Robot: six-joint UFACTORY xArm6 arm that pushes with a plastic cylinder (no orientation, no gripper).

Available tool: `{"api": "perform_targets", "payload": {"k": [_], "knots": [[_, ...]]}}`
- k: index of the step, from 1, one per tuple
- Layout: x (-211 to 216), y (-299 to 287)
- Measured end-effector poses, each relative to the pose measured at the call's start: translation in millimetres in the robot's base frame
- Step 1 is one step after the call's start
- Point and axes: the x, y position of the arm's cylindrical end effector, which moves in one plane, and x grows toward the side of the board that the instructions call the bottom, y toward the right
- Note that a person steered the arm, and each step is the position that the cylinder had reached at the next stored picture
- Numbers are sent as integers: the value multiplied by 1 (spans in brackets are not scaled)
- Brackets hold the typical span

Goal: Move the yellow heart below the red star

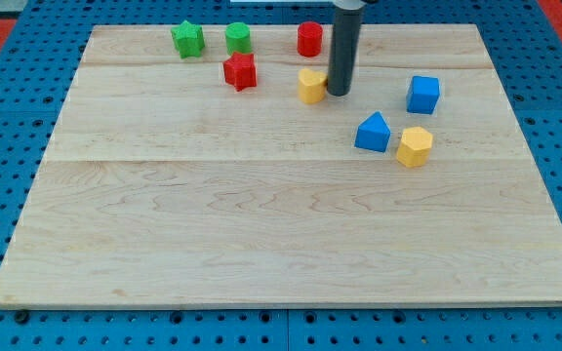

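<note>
The yellow heart (310,86) lies on the wooden board near the view's top centre. The red star (240,71) lies to its left and slightly higher, a short gap apart. My rod comes down from the view's top, and my tip (340,93) rests on the board right against the yellow heart's right side.
A green star (187,39), a green cylinder (238,38) and a red cylinder (308,39) stand along the board's top edge. A blue cube (422,95), a blue triangular block (373,132) and a yellow hexagonal block (414,146) sit at the right. A blue pegboard surrounds the board.
</note>
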Motion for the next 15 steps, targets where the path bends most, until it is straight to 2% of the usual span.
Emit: {"api": "perform_targets", "payload": {"k": [1,2,3,6,7,9,10,11,12,13,15], "knots": [[-2,-42],[-25,-38],[-27,-48],[28,-88],[28,-111],[17,-18],[57,-26],[119,-106],[122,-185],[105,-209],[50,-221]]}}
